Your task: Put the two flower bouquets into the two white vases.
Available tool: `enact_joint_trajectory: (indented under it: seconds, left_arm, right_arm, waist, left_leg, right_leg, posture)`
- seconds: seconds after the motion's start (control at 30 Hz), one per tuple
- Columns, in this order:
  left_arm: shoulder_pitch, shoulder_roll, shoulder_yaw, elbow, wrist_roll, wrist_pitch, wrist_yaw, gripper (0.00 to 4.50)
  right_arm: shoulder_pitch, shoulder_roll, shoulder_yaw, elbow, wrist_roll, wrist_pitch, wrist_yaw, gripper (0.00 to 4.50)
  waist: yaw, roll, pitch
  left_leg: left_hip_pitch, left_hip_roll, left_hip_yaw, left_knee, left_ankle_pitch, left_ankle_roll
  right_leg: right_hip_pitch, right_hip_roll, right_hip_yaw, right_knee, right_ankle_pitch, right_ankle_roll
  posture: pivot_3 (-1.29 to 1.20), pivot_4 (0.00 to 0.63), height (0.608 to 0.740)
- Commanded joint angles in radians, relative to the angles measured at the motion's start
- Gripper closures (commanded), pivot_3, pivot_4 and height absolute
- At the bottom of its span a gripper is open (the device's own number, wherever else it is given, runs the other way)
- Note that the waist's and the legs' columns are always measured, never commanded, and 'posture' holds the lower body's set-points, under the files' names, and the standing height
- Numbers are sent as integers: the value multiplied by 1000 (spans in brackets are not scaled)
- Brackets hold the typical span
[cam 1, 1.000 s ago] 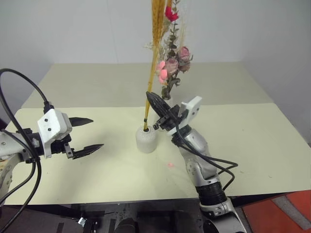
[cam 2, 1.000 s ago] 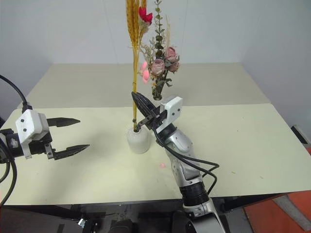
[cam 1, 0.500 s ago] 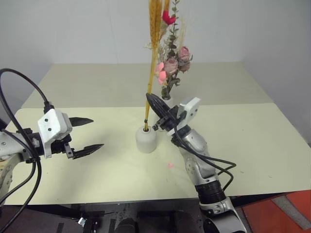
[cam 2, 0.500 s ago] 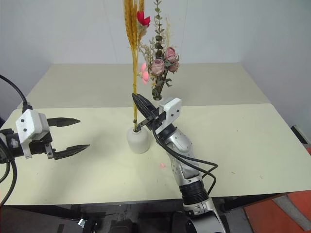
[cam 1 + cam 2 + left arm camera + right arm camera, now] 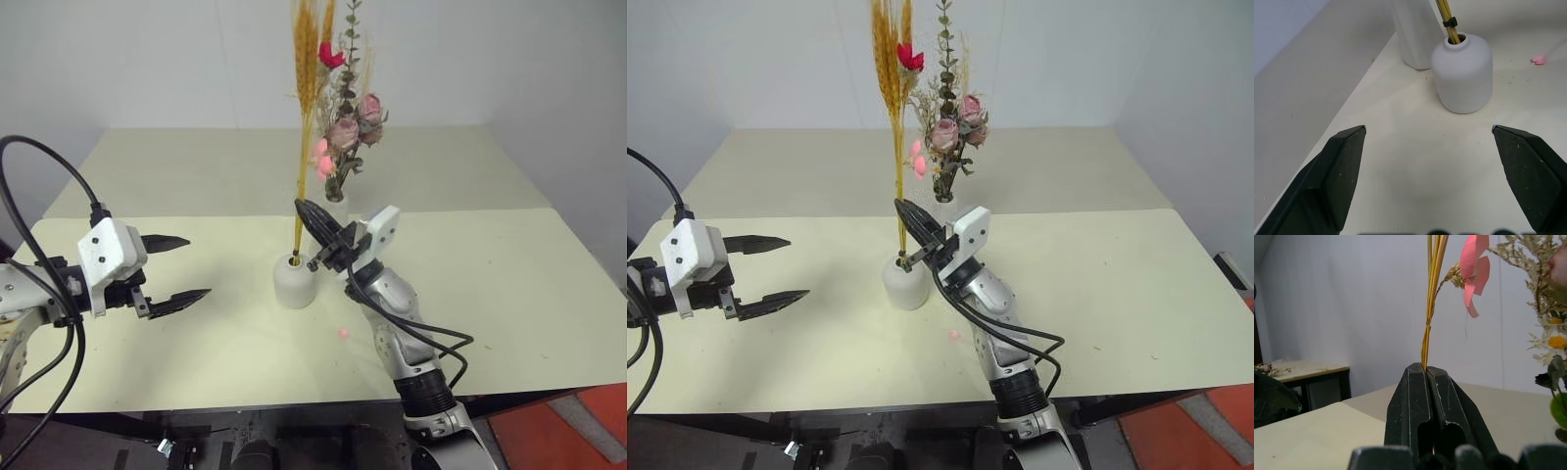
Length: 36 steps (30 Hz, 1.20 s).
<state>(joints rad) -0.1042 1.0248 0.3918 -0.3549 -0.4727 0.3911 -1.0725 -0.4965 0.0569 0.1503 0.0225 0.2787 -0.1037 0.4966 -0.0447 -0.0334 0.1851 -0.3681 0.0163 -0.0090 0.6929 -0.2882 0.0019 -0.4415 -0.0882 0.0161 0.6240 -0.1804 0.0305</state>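
- Right gripper, fingers pressed together, clamps the wheat bundle, stems in the squat vase.
- Left gripper, wide apart and empty, is well left of that vase.

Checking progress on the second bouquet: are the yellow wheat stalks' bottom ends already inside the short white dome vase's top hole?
Yes, in the left wrist view the yellow wheat stalks enter the top hole of the short white dome vase.

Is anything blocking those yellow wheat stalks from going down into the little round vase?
Nothing visible blocks them. The right hand is shut on the wheat stalks, and their lower ends already sit in the top hole of the squat white vase.
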Motion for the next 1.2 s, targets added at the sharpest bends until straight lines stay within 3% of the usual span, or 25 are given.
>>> enact_joint_trajectory:
  seconds: [0.03, 1.2]
  left_arm:
    - [-13, 11, 13, -6, 2, -15, 3, 0]
    - [-29, 12, -3, 13, 8, -34, 2, 0]
  right_arm:
    - [0, 9, 1, -2, 1, -34, 7, 4479]
    - [29, 13, 17, -1, -20, -89, 11, 4479]
  waist:
    - [0, 0, 0]
    - [0, 0, 0]
  left_leg:
    - [0, 0, 0, 0, 0, 0]
    - [1, 0, 0, 0, 0, 0]
  right_leg:
    - [0, 0, 0, 0, 0, 0]
    - [0, 0, 0, 0, -1, -1]
  posture:
    - [0, 150, 740]
    - [0, 150, 740]
